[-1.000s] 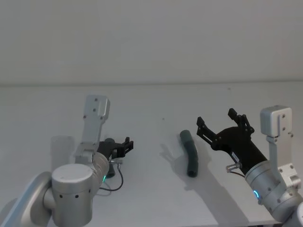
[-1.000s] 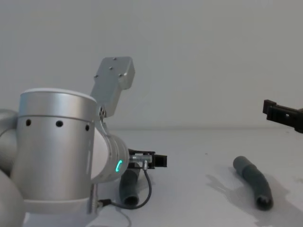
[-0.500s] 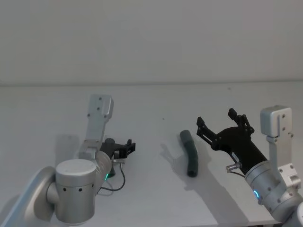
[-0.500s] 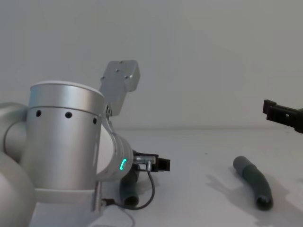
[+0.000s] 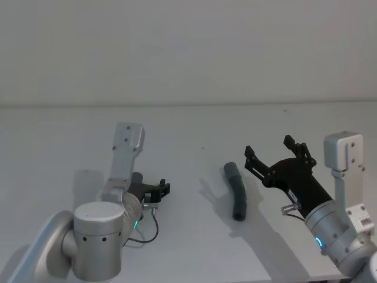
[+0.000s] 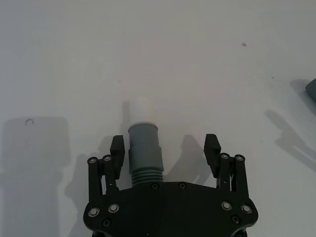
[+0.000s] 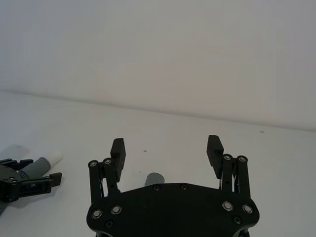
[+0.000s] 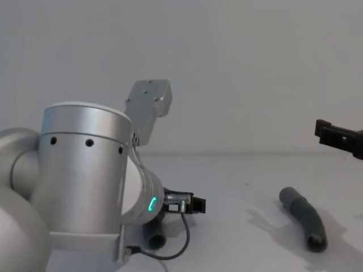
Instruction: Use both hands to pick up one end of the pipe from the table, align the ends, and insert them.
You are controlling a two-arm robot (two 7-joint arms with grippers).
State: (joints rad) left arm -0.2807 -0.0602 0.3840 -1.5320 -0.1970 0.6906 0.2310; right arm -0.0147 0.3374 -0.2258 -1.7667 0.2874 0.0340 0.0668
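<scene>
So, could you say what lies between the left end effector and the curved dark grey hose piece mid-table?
Only bare matte white table, in the head view.

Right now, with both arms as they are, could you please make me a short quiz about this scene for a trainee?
1. True or false: the left gripper is shut on the white-tipped pipe piece.
2. Fill in: the right gripper has its fingers ____.
3. Where is the plain grey pipe piece? A) in the right gripper; B) lying on the table, held by nothing; C) joined to the other piece.
Key: 1 false, it is open around the piece; 2 open; 3 B.
</scene>
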